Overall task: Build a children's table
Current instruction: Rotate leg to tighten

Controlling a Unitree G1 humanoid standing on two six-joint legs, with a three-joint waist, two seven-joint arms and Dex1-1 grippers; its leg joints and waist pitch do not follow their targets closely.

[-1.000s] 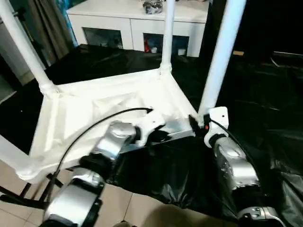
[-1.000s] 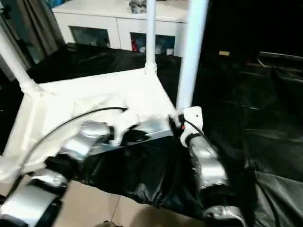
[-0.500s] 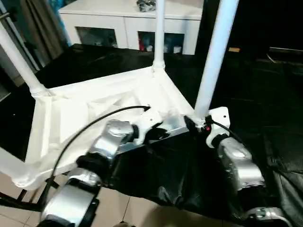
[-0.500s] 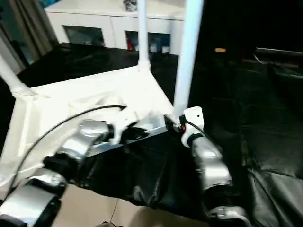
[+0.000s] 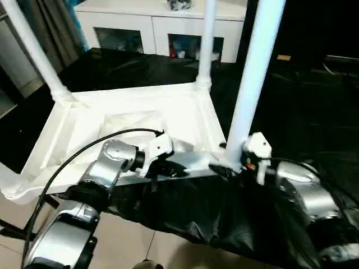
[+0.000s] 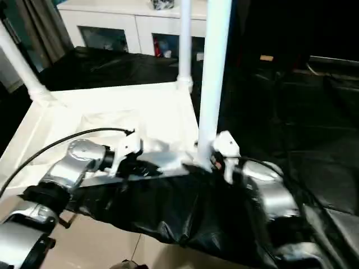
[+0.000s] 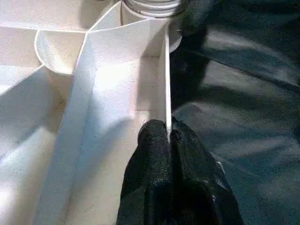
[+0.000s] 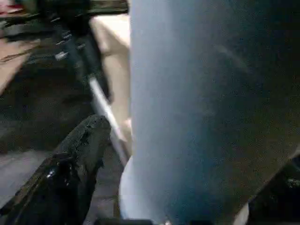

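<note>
The white tabletop (image 5: 129, 120) lies upside down on a black sheet, ribbed underside up. White legs stand in its sockets: the near right leg (image 5: 252, 73), the far right leg (image 5: 206, 45) and the far left leg (image 5: 36, 53). My left gripper (image 5: 168, 168) is shut on the thin near rim of the tabletop, and the left wrist view shows its fingertips (image 7: 159, 136) pinching that rim. My right gripper (image 5: 224, 168) sits at the base of the near right leg (image 8: 201, 108), where the leg meets its corner socket.
A white cabinet (image 5: 157, 28) with glass doors stands behind the table. Black sheeting (image 5: 314, 101) covers the surface to the right and hangs over the near edge above a tiled floor (image 5: 129, 246). The near left corner socket (image 5: 14, 188) juts past the sheet.
The table has shifted. My right forearm has swung out to the right around the base of the near right leg. My left gripper stays on the rim.
</note>
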